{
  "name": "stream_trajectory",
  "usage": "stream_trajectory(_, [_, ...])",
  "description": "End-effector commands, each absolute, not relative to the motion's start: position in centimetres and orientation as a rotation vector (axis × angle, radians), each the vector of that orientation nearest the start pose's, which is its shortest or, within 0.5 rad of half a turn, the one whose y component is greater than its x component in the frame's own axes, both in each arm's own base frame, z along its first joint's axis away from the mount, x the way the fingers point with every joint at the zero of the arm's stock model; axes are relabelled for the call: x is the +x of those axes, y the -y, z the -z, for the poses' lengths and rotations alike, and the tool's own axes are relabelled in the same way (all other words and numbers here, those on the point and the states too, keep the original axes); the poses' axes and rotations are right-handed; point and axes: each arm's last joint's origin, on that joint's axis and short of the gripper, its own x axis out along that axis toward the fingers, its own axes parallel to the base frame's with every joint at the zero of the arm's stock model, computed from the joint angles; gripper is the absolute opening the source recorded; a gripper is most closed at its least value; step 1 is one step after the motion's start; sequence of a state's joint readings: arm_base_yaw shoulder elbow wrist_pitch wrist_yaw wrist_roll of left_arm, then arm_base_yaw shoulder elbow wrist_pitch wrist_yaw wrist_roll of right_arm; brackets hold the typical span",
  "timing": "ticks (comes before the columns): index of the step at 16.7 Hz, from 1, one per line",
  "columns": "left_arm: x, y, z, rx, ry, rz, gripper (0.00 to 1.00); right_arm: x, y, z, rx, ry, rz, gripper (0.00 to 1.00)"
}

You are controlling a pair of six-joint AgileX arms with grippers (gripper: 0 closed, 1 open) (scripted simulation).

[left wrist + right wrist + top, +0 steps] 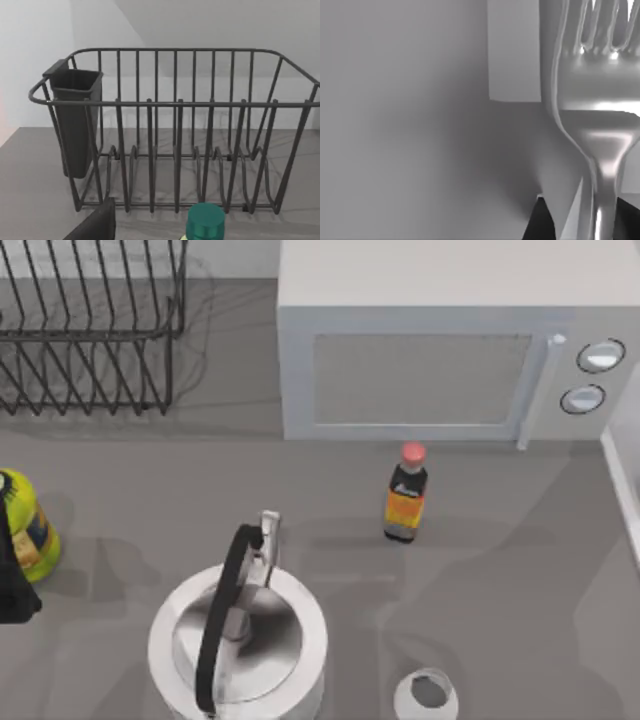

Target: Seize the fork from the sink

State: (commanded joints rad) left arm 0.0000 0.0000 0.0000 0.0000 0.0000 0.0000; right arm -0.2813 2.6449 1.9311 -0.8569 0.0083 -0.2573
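Note:
The fork (597, 100) is seen from very close in the right wrist view: shiny silver, with its tines pointing away from the camera and its handle running back toward it. My right gripper (585, 225) is open around the fork's handle, a dark finger (540, 225) on either side of it. Plain grey surfaces lie behind the fork. A pale rim (625, 490) at the top view's right edge may be the sink; I cannot tell. My left gripper (12, 585) sits parked at the table's left edge.
A white microwave (440, 340) stands at the back, a red-capped sauce bottle (406, 495) in front of it. A steel kettle (238, 640) with a black handle sits front centre, a small white cup (426, 695) to its right. A wire dish rack (90, 330) and a yellow bottle (28, 525) are on the left.

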Motion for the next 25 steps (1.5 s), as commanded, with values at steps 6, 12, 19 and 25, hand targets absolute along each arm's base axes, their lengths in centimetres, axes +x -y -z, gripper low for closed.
stream_trajectory(6, [10.6, 0.1, -16.0, 0.000, 0.000, 0.000, 1.00, 46.5, 12.9, -1.1, 0.008, -1.571, 0.008, 0.00])
stream_trajectory(12, [10.6, 0.1, -16.0, 0.000, 0.000, 0.000, 1.00, 47.5, 13.0, -5.7, 0.012, -1.520, 0.014, 0.00])
stream_trajectory(19, [10.6, 0.1, -16.0, 0.000, 0.000, 0.000, 1.00, 47.3, 12.9, -16.3, 0.016, -1.540, 0.011, 0.00])
stream_trajectory(25, [10.6, 0.1, -16.0, 0.000, 0.000, 0.000, 1.00, 47.0, 12.7, -18.3, 0.013, -1.527, 0.013, 0.00])
